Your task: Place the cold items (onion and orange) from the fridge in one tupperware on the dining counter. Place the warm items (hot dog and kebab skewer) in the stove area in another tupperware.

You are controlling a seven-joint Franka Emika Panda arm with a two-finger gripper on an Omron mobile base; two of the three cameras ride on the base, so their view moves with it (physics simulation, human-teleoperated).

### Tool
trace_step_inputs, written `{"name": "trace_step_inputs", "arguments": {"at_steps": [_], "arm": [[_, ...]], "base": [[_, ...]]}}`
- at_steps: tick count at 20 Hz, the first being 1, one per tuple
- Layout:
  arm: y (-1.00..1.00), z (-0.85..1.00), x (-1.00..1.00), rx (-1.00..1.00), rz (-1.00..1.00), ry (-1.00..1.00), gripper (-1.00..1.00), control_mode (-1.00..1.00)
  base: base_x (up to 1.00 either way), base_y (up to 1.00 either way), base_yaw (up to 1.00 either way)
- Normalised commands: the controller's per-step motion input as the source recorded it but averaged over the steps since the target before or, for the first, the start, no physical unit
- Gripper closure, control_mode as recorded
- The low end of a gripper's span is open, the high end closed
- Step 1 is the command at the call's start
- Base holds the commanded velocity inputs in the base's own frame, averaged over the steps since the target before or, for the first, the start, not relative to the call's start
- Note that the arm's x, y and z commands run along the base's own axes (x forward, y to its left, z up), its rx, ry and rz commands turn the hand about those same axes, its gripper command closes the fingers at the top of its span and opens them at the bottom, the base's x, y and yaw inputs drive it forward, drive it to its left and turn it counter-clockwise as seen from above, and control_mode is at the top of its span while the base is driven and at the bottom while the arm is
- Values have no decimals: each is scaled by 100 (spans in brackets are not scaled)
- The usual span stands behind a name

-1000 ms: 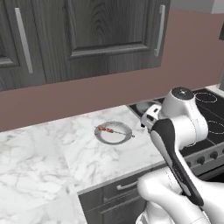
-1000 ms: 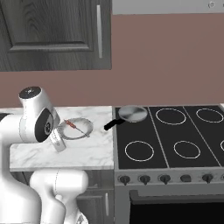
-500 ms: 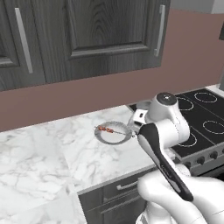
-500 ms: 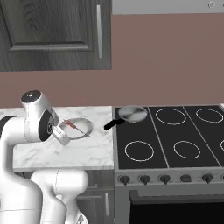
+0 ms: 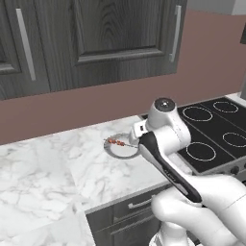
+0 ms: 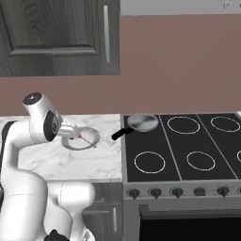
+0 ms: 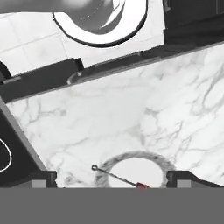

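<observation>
Looking down the hand view, you see the gripper (image 7: 111,178) spread wide and empty over a round grey-rimmed plate (image 7: 162,166) holding the kebab skewer (image 7: 117,176) on veined marble counter (image 7: 131,109); your right base view adds a black-handled pan (image 6: 142,122) on the stove (image 6: 188,146).

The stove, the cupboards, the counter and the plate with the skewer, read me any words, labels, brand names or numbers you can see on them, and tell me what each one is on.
None: no readable text in any view.
Stove: plain white burner rings; knobs unmarked.
Cupboards: bare dark wood, metal handles.
Marble counter: veining only.
Plate with kebab skewer: no print.
Pan: no mark.
</observation>
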Motion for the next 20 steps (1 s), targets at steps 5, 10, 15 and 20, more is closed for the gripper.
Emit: {"name": "trace_step_inputs", "arguments": {"at_steps": [5, 10, 15, 20], "arm": [[0, -26, 16, -7, 62, -11, -100, -100], [26, -43, 31, -8, 47, -6, -100, -100], [28, -20, 72, -8, 39, 3, -100, -100], [1, 0, 81, -11, 38, 9, -100, -100]], "base": [[0, 0, 0], [0, 0, 0], [0, 0, 0], [0, 0, 0]]}}
